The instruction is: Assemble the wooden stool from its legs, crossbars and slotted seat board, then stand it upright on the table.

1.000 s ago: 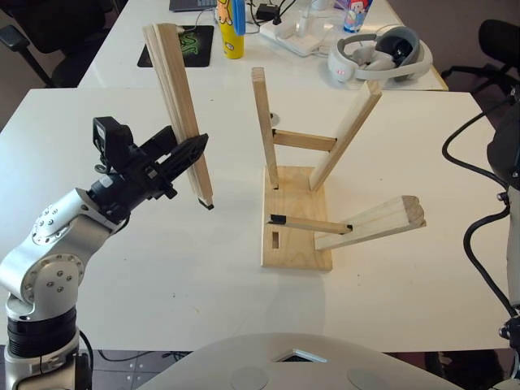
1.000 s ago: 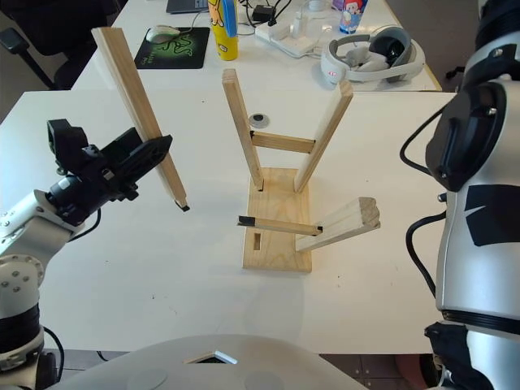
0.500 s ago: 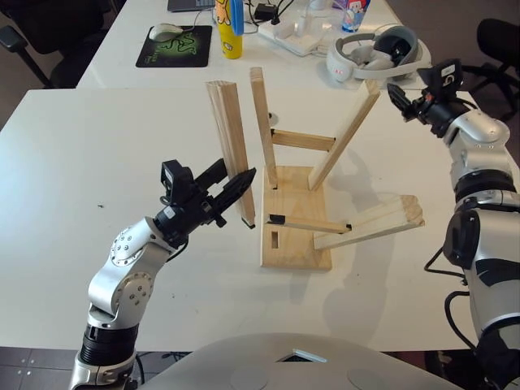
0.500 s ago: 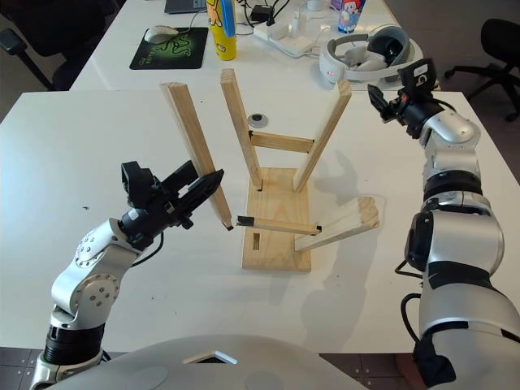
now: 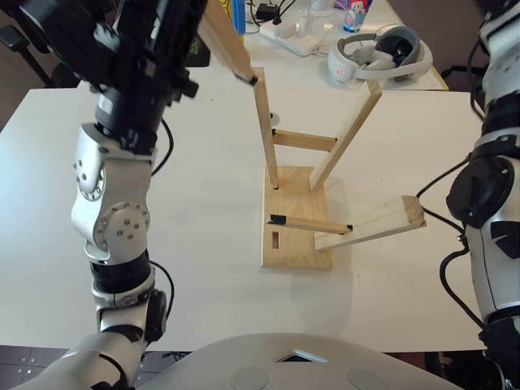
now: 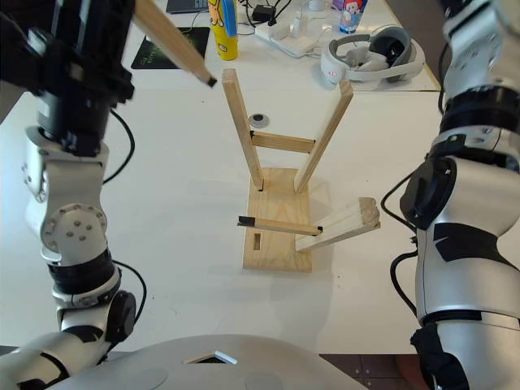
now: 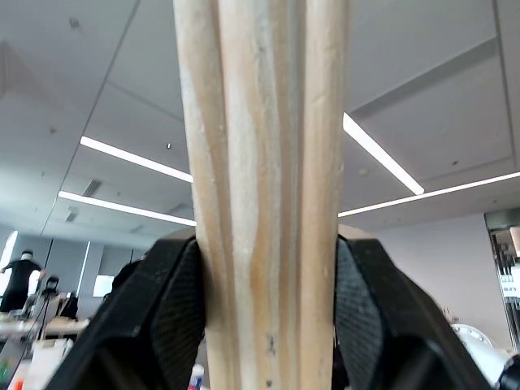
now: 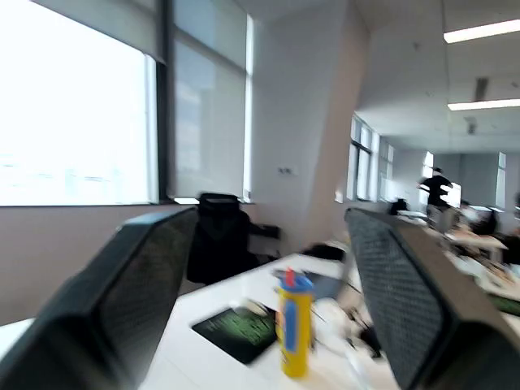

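The left gripper (image 7: 268, 305) is raised high over the far left of the counter (image 5: 187, 203), its fingers (image 7: 175, 317) clamped tight on both sides of a loose wooden stool leg (image 5: 227, 42). The leg's long axis slants down and to the right, and its lower end hangs just beside the top of the left upright leg (image 5: 264, 130); whether the two touch cannot be told. The slotted seat board (image 5: 305, 248) lies flat at mid-counter. Its two far slots hold that left upright leg and a right upright leg (image 5: 345, 134), which are joined by a crossbar (image 5: 305, 140). A third leg (image 5: 374, 223) stands tilted in the board's near right slot, with its own crossbar (image 5: 313, 224) reaching left across the board. The open slot (image 5: 276, 240) near the board's left edge sits well below and nearer than the held leg's tip. Seating the leg there would likely mean turning it closer to vertical and bringing it down, and the left arm is the nearer one. The right gripper (image 8: 268, 268) is up at the far right, its fingers spread wide with nothing between them.
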You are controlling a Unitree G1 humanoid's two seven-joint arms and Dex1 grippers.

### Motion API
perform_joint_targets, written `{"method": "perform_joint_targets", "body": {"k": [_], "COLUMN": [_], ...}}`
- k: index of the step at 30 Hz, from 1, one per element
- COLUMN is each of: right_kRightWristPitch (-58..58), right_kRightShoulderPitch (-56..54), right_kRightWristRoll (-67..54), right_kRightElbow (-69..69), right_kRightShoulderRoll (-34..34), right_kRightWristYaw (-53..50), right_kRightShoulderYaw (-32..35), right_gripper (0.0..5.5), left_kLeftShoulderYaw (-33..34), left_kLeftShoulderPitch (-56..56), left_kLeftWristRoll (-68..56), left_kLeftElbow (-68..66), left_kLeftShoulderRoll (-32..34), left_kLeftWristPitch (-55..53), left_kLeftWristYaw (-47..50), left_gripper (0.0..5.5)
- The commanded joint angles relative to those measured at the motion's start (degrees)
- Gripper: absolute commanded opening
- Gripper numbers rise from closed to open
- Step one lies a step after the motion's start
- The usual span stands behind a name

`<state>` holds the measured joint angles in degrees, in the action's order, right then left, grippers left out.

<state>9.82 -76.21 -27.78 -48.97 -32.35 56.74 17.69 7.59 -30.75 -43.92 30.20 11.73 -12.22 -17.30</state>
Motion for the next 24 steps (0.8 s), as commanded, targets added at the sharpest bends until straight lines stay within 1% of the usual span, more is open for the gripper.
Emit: {"method": "perform_joint_targets", "body": {"k": [1,4,7,11,14,18,24], "right_kRightWristPitch": [15.78,24.23,22.88,19.11,21.11,23.51,18.93], "right_kRightShoulderPitch": [3.89,7.92,11.26,12.2,11.02,11.76,8.92], "right_kRightWristRoll": [-7.87,-12.02,-9.01,-0.31,5.04,6.95,11.66], "right_kRightElbow": [20.65,35.18,42.03,45.05,45.73,48.18,41.5], "right_kRightShoulderRoll": [-0.29,-2.85,-2.9,1.23,4.72,6.66,8.93], "right_kRightWristYaw": [13.02,20.83,21.15,9.13,-0.82,-5.87,-13.91], "right_kRightShoulderYaw": [-6.53,-12.12,-16.07,-20.06,-22.54,-23.89,-21.73], "right_gripper": [3.4,3.4,3.4,3.4,3.4,3.4,3.4], "left_kLeftShoulderYaw": [-0.27,-0.76,-0.84,-1.65,-1.8,-1.81,-1.98], "left_kLeftShoulderPitch": [-6.51,-8.62,-8.78,-8.56,-8.43,-8.77,-6.48], "left_kLeftWristRoll": [1.21,4.94,7.28,8.21,8.15,8.09,7.42], "left_kLeftElbow": [-3.49,-8.01,-10.9,-11.9,-12.11,-12.69,-10.55], "left_kLeftShoulderRoll": [-1.31,-2.41,-3.4,-5.13,-5.83,-6.32,-6.04], "left_kLeftWristPitch": [0.66,2.96,4.29,5.16,5.03,5.09,4.62], "left_kLeftWristYaw": [1.52,1.8,2.12,2.04,1.71,1.35,0.44], "left_gripper": [2.04,2.04,2.04,2.04,2.04,2.04,2.04]}}
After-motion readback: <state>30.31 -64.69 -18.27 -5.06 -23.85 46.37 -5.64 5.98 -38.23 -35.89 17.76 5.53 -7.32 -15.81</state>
